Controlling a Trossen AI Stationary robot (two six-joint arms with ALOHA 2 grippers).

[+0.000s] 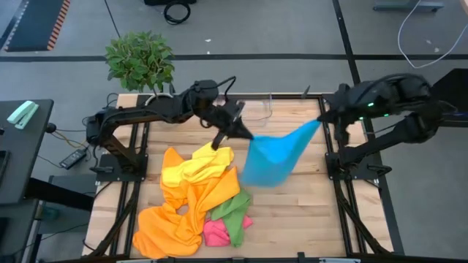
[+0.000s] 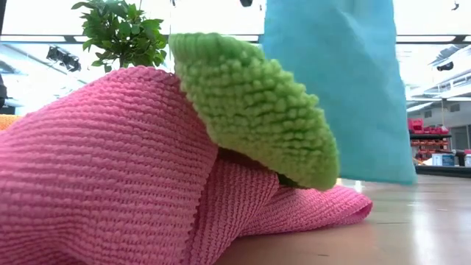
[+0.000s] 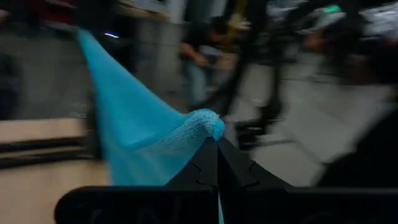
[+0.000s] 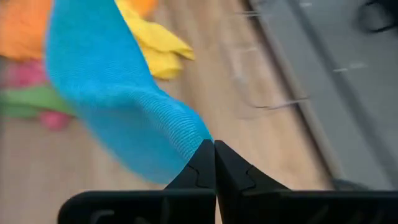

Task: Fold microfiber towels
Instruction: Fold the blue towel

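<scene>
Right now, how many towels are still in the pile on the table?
4 visible: yellow towel at the pile's far end, orange towel below it, green towel and pink towel at the near end. More may hide underneath.

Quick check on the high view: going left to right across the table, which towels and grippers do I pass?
Orange towel → yellow towel → left gripper, shut on the blue towel → right gripper, shut on the blue towel's other corner. Pink and green towels overlap the orange one's span, so I leave them out.
</scene>
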